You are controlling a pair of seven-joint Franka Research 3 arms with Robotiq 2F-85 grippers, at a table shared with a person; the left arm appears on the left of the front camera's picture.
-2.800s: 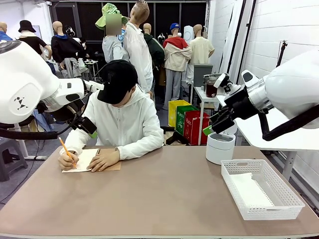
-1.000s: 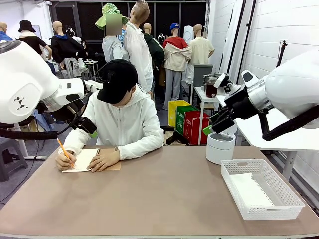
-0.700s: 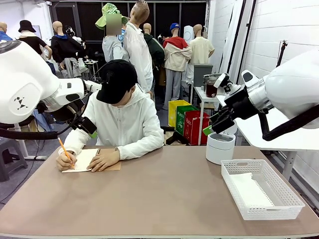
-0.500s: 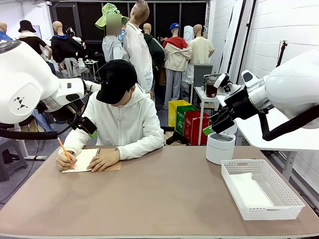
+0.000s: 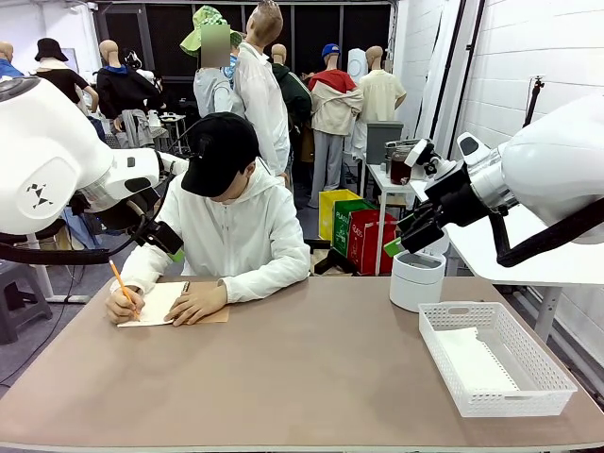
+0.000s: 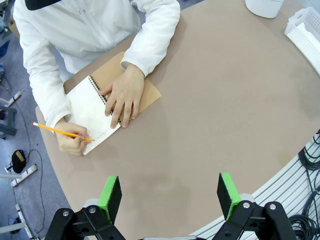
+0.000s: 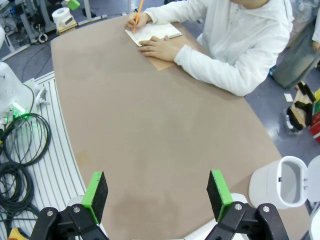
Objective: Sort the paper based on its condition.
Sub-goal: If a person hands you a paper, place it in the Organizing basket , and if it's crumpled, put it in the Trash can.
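Viewing front: paper [image 5: 469, 360] lies flat in basket [image 5: 514, 396], near right, long axis near-to-far; notebook [image 5: 156, 304] far left, under the person's pencil [image 5: 124, 284].
Left wrist: left hand [image 6: 170, 192] fingers apart, empty; notebook page ahead, likely nearer this arm; binding partly covered by the person's palm.
Right wrist: right hand [image 7: 156, 190] fingers apart, empty; bin [image 7: 280, 182] at the right edge.

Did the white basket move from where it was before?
No. The white mesh basket sits exactly where it was, just in front of the white bin.
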